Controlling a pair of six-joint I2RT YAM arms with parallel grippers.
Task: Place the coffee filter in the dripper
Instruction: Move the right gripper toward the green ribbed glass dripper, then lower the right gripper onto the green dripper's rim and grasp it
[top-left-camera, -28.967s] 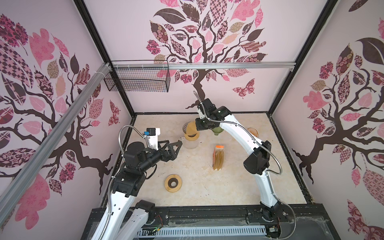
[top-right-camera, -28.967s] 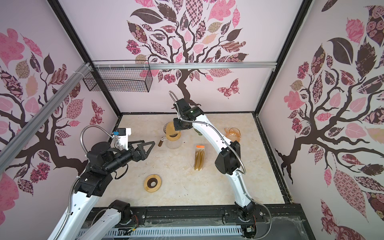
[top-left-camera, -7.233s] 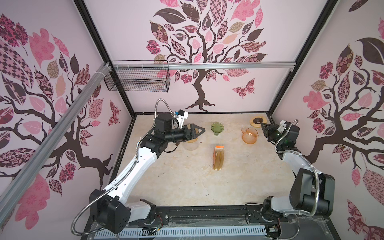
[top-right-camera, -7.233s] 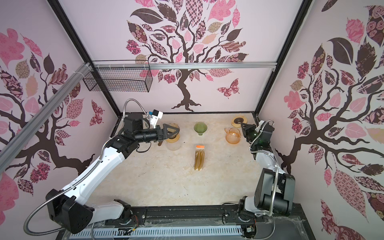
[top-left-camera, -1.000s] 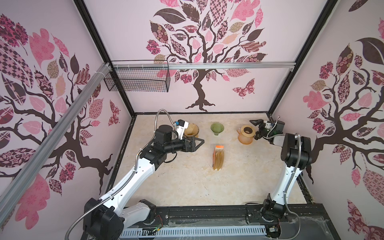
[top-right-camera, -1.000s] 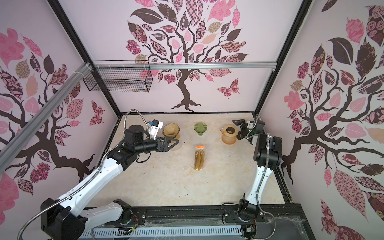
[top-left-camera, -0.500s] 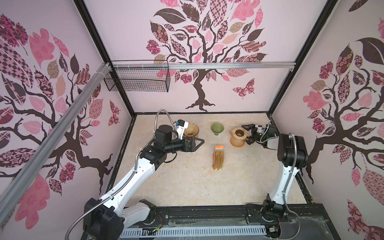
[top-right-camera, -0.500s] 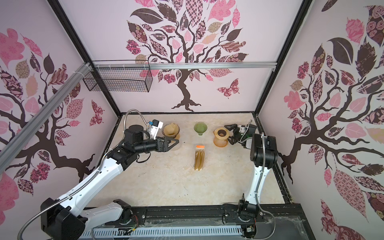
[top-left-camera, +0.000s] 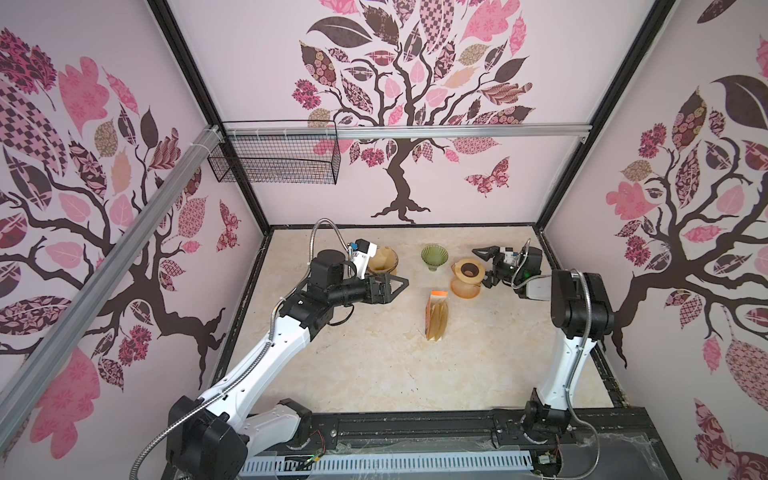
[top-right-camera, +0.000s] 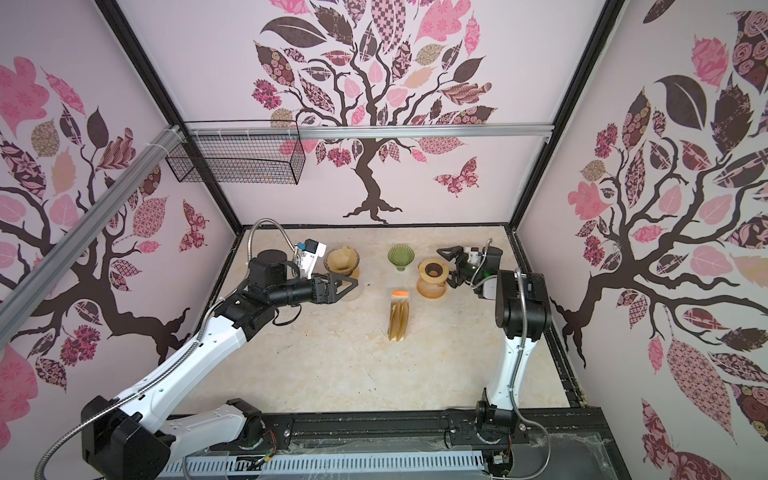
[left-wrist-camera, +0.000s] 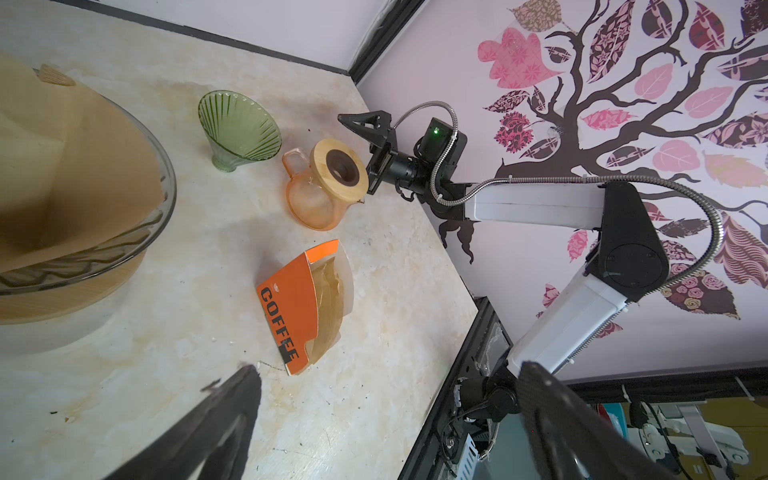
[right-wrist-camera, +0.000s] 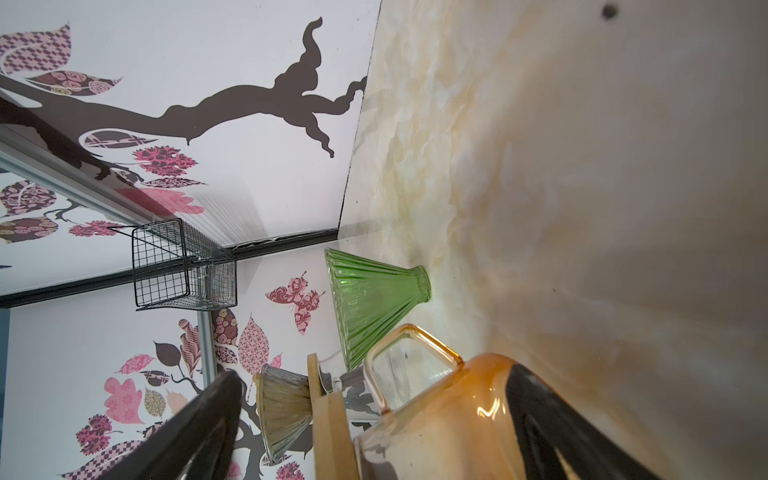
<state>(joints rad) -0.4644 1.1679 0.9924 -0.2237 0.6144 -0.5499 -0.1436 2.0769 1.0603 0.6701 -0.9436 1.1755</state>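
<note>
Left gripper (top-left-camera: 397, 291) jaws wide open, just beside dripper (left-wrist-camera: 166, 199) holding coffee filter (left-wrist-camera: 62, 145). Right gripper (top-left-camera: 479, 268) spread wide, straddling amber carafe (top-left-camera: 465, 289) (table (top-left-camera: 374, 365) offers open room frontward).

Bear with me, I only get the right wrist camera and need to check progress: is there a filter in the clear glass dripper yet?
Observer: Yes. A brown paper filter sits opened out inside the clear glass dripper.
Operator: Anything in the second one?
Observer: No. Seen from above, the green glass dripper is empty.
Operator: And the other arm?
Observer: The left gripper hangs open and empty, close to the clear dripper.
</note>
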